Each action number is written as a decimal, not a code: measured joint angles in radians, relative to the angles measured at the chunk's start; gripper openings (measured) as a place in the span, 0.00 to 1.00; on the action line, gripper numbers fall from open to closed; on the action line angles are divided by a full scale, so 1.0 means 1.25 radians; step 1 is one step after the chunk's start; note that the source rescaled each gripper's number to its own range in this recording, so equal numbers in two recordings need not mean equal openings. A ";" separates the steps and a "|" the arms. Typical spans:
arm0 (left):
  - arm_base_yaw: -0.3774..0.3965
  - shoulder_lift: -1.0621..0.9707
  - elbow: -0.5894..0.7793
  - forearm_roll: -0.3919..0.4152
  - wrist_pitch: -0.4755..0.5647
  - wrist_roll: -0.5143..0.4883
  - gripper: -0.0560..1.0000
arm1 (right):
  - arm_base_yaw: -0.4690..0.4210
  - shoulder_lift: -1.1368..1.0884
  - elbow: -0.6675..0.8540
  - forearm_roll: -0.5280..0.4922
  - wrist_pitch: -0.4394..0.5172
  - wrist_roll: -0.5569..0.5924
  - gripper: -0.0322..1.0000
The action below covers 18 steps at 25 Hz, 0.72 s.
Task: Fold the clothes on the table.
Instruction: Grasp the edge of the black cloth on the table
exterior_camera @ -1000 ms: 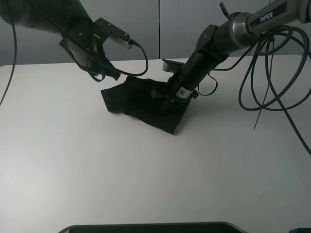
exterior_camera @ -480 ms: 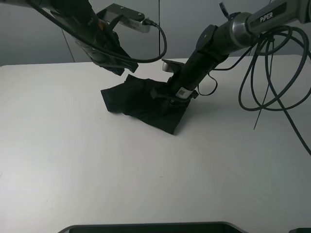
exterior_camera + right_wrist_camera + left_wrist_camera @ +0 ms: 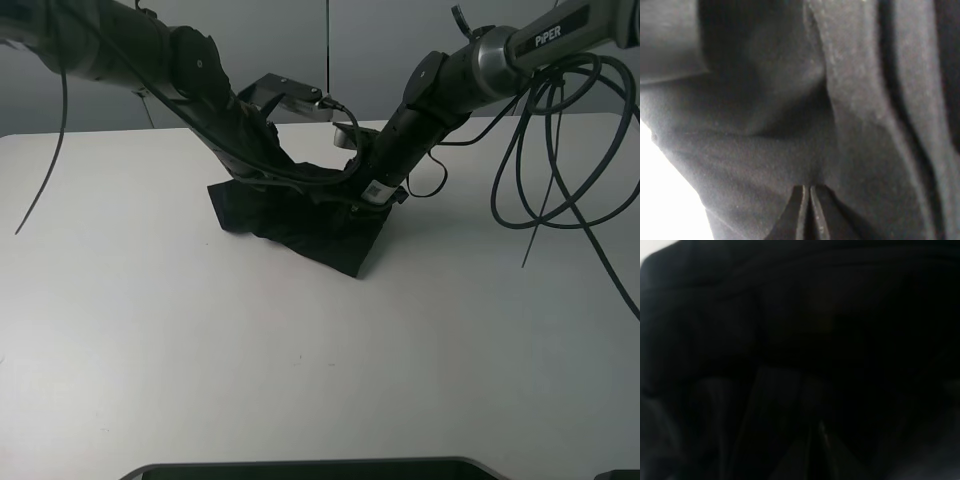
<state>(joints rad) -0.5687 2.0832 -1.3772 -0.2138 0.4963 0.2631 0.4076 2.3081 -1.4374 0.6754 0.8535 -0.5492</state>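
Grey wall panels stand behind a wide white table with rounded corners. On it lie the clothes, one black T-shirt bunched into a rumpled heap. The heap sits close to the table's far edge, about midway between the left and right edges. It is creased and uneven, with one corner pointing toward the near edge and its upper side drawn up where the arms meet it.

The left arm slants down from the far left and lies over the top of the heap, hiding part of it. The right arm slopes in from the far right onto the shirt's right side. Black cables loop in the air above the table's right part. A dark strip runs along the near edge.

The right gripper has its fingers pressed together, and folds of fabric pucker toward their tips, so it pinches the shirt. The left gripper shows only dimly against dark cloth. Its fingers are together, with the tips at the fabric.
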 joint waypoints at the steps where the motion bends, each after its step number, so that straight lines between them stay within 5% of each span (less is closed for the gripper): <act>1: 0.002 0.006 0.000 -0.002 -0.002 0.001 0.05 | 0.000 0.000 0.000 0.001 0.001 0.000 0.03; 5: 0.036 0.015 0.000 0.042 -0.003 -0.037 0.05 | 0.000 0.000 0.000 0.003 0.004 0.000 0.03; 12: 0.168 0.015 0.000 0.280 0.076 -0.234 0.05 | 0.000 0.000 0.000 0.009 0.008 0.000 0.03; 15: 0.196 0.013 0.000 0.291 0.091 -0.232 0.05 | 0.000 0.000 0.000 0.009 0.009 0.000 0.03; 18: 0.188 -0.015 0.000 0.218 0.062 -0.168 0.05 | 0.000 0.000 0.000 0.011 0.009 0.000 0.03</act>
<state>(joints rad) -0.3343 2.0645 -1.3772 0.0589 0.5736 0.0529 0.4076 2.3081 -1.4374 0.6887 0.8649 -0.5492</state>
